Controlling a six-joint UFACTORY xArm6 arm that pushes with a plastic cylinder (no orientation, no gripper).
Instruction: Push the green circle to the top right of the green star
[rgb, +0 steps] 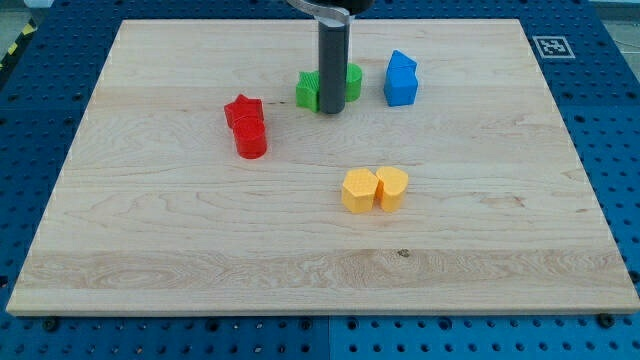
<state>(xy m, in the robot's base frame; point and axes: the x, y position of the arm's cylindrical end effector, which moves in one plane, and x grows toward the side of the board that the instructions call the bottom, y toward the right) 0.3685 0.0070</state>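
Observation:
The dark rod comes down from the view's top, and my tip (331, 110) rests on the board between two green blocks. The green star (308, 89) sticks out on the rod's left side, partly hidden by it. The green circle (353, 82) sticks out on the rod's right side, slightly higher in the view, and is also partly hidden. Both green blocks seem to touch the rod.
A blue block (401, 79) stands just right of the green circle. A red star (243, 111) and a red cylinder (251, 141) sit together at the left. A yellow hexagon (358, 190) and a yellow rounded block (392, 187) sit below centre. The wooden board (150, 250) lies on a blue pegboard.

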